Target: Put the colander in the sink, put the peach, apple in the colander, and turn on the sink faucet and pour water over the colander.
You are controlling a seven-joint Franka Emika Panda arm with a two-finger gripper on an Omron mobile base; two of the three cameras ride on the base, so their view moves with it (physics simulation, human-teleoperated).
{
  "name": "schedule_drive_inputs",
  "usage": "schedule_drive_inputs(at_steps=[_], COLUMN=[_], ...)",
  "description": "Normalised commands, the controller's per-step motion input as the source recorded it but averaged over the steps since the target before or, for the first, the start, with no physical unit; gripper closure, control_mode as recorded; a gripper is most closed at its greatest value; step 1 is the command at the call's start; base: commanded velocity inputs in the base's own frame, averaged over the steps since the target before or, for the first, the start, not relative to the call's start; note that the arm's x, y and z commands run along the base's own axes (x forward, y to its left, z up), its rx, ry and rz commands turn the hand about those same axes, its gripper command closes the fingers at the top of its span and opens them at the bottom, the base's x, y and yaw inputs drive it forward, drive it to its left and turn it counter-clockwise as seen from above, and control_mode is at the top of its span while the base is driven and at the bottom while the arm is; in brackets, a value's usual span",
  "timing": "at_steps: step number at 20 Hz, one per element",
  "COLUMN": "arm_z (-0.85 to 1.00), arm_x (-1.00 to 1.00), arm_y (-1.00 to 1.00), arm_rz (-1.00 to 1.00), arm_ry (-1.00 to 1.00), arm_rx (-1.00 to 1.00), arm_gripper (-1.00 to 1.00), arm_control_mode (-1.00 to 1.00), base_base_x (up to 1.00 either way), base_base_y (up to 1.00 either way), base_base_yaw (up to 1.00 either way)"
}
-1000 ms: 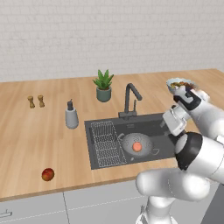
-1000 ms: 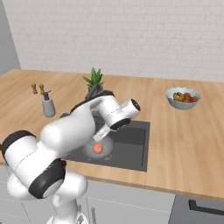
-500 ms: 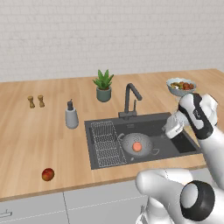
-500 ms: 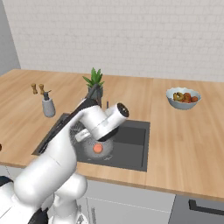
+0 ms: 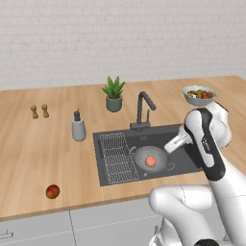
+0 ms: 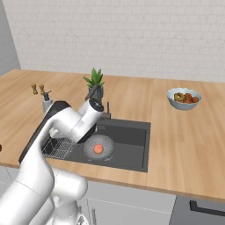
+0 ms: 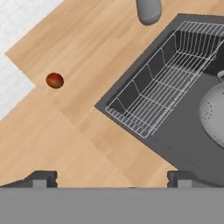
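Observation:
The grey colander [image 5: 151, 157] sits in the dark sink [image 5: 190, 163], and the pinkish-orange peach [image 5: 151, 162] lies inside it. On the counter to the sink's front left rests the dark red apple [image 5: 53, 191], small in the hand view too, apple [image 7: 54, 80]. My gripper [image 5: 167, 148] hovers over the sink just right of the colander, pointing left, far from the apple. In the hand view the gripper [image 7: 111, 180] is open with nothing between its fingertips [image 7: 41, 177]. The sink faucet [image 5: 143, 108] stands behind the basin, with no water running.
A wire rack [image 5: 116, 156] fills the sink's left part. A soap dispenser [image 5: 78, 127], two shakers [image 5: 39, 111] and a potted plant [image 5: 114, 93] stand on the counter behind and left. A fruit bowl [image 5: 199, 95] sits at the back right.
The arm has swung so that the hand moved left and down over the sink, towards the colander. The jaws stayed open. The colander, peach and apple have not moved.

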Motion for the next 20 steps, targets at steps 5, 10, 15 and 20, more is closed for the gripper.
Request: schedule_drive_inputs(at_steps=[5, 10, 15, 20], arm_z=[0.3, 0.15, 0.06, 0.01], arm_x=[-0.25, -0.3, -0.39, -0.31], arm_y=[0.71, 0.82, 0.9, 0.97], arm_rz=[-0.02, 0.0, 0.0, -0.05], arm_ry=[0.32, 0.14, 0.0, -0.08], arm_rx=[0.0, -0.03, -0.19, -0.31], arm_gripper=[-1.0, -1.0, -1.0, -1.0], arm_control_mode=[-1.0, -1.0, -1.0, -1.0], base_base_x=[0.0, 0.0, 0.0, 0.0], base_base_y=[0.0, 0.0, 0.0, 0.0], base_base_yaw=[0.0, 0.0, 0.0, 0.0])
